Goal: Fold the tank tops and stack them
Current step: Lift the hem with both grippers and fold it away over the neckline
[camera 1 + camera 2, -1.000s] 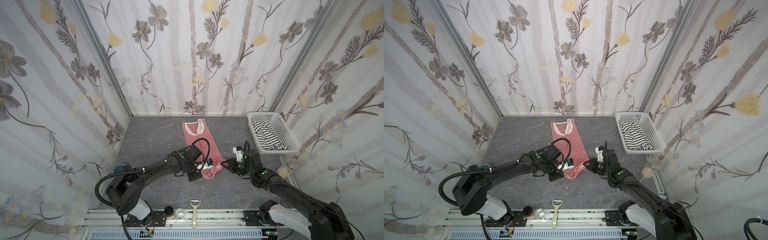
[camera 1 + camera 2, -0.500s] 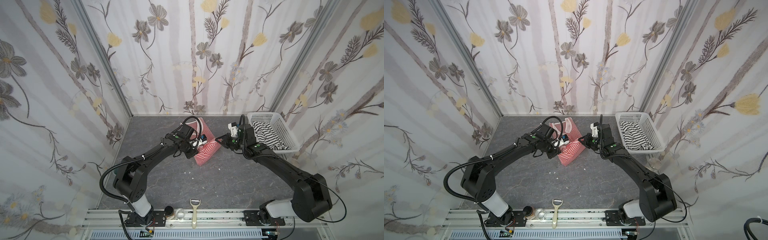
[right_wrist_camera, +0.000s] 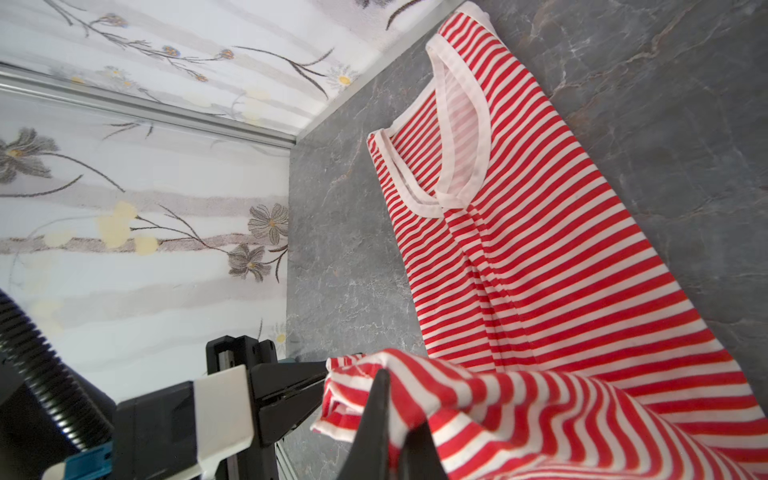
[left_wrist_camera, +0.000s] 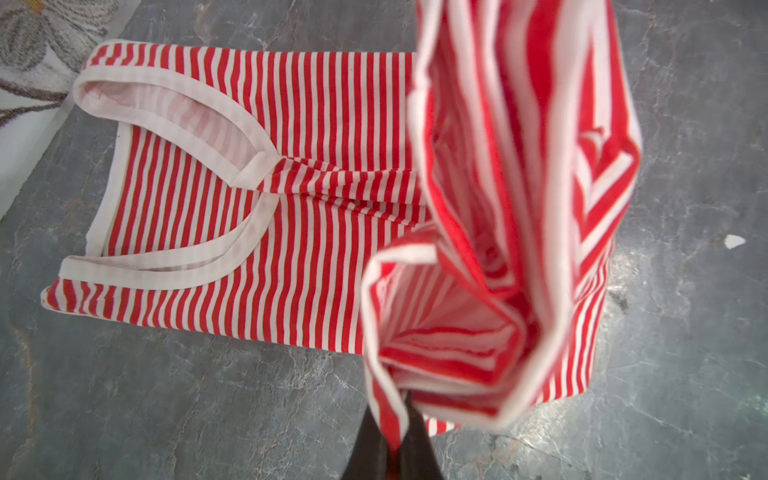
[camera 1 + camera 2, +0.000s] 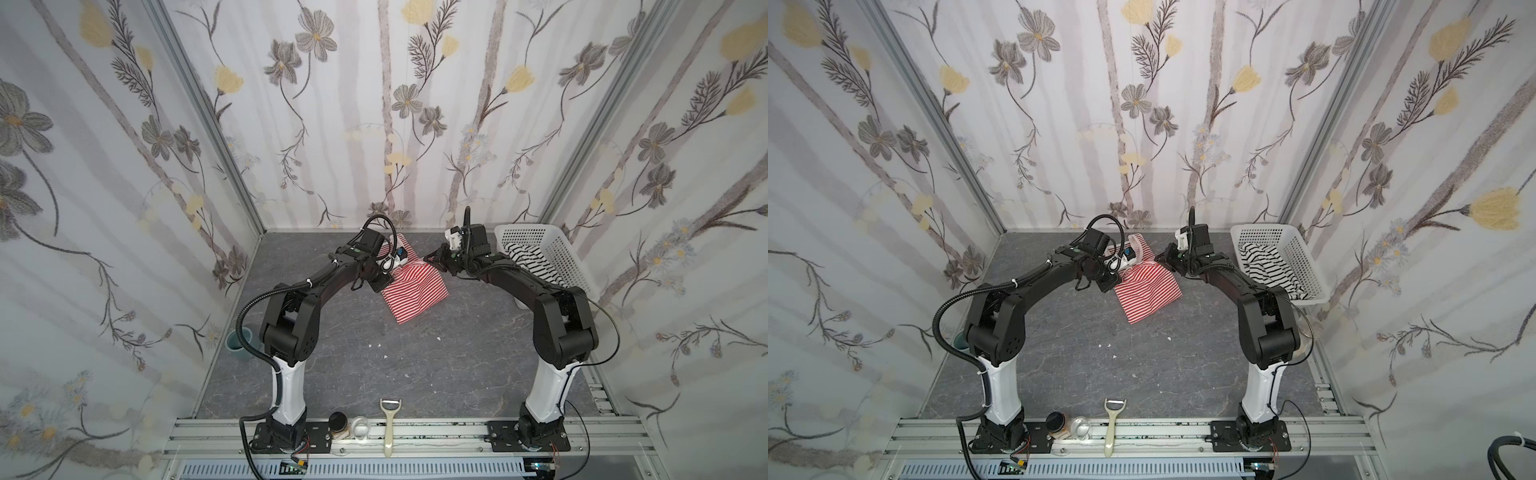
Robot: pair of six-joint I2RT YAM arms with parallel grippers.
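The red-and-white tank top (image 5: 415, 291) (image 5: 1148, 293) lies at the far middle of the grey table, its white-edged neckline toward the back wall. Its hem end is lifted and doubled back over the body. My left gripper (image 5: 402, 262) (image 4: 401, 419) is shut on one hem corner. My right gripper (image 5: 430, 259) (image 3: 395, 415) is shut on the other corner, close beside the left gripper (image 3: 307, 386). The flat neckline half of the red-and-white tank top (image 4: 249, 216) (image 3: 540, 266) shows in both wrist views. The black-striped white tank top (image 5: 528, 259) (image 5: 1262, 266) lies crumpled in the basket.
A white perforated basket (image 5: 557, 253) (image 5: 1296, 249) stands at the far right by the wall. A peeler (image 5: 390, 419), two small jars (image 5: 338, 424) and a teal cup (image 5: 239, 343) sit along the near rail and left wall. The back wall is close behind the grippers.
Both grippers have carried the hem from the near end of the red-and-white top up and back toward the neckline, so the lower half now drapes over the upper half.
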